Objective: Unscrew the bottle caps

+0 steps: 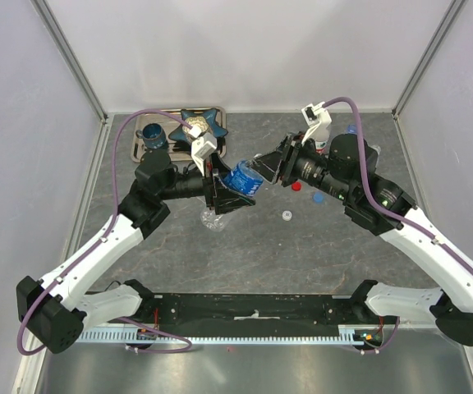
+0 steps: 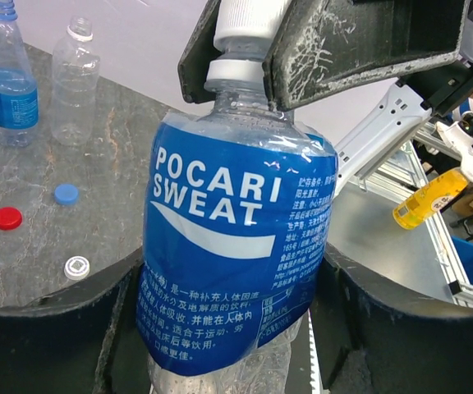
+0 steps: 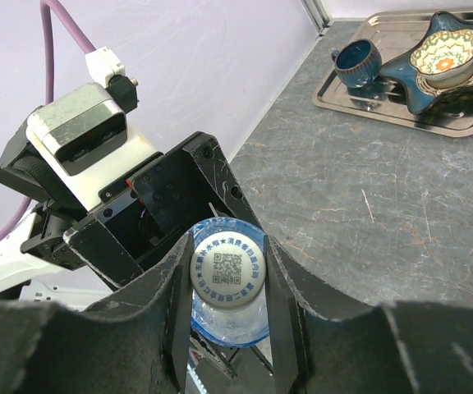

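The left gripper (image 1: 222, 187) has its fingers closed on the body of the blue-labelled bottle (image 2: 236, 246), one finger pressing each side of the label, so that the bottle cannot turn. The right gripper (image 1: 265, 167) faces it from the opposite end; its fingers pinch the white cap (image 3: 228, 267), which sits between them, beyond the left fingertips. I judge this opposed hold serves to twist the cap off. A red cap (image 2: 7, 217) and a blue cap (image 2: 66, 194) lie loose, well apart from all fingers.
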Motion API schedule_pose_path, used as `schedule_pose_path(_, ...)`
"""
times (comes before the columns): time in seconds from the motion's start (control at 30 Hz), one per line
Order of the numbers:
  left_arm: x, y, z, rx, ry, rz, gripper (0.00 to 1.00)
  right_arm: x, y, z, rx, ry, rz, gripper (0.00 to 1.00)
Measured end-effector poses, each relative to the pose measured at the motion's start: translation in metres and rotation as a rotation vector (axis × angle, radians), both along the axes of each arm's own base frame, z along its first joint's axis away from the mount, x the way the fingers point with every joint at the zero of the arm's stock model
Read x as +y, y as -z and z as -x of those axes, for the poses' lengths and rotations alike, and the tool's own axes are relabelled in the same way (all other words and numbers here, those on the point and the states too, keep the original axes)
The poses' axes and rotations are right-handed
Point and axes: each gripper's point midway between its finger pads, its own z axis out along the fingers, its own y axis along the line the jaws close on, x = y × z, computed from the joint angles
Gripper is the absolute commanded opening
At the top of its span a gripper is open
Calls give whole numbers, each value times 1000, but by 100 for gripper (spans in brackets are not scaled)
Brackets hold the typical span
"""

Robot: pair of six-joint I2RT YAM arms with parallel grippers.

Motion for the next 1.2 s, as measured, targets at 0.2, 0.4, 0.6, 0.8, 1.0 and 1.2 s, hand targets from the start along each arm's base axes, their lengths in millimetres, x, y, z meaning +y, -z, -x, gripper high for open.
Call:
schedule_pose_path(0.2, -1, 0, -1, -11, -5, 2, 52, -5, -1, -1, -5, 17, 22, 81)
schedule_pose_path(0.4, -7, 2, -7, -67, -72, -15, 50, -17, -33, -6, -63, 78, 17, 90)
schedule_pose_path(0.6, -17, 7, -16, -152, -227, -62, 46, -26, -54, -20, -92, 172, 6, 85)
schedule_pose_path(0.8, -10, 8, -44, -216, -477, -112, 43, -37, -33, -42, -38, 303, 60, 82)
schedule_pose_path(1.0, -3, 9, -55, -274, -631, -164, 42, -35, -22, -50, -1, 335, 69, 78)
schedule_pose_path(1.2, 3, 11, -62, -294, -692, -190, 41, -27, -13, -56, 24, 335, 79, 66)
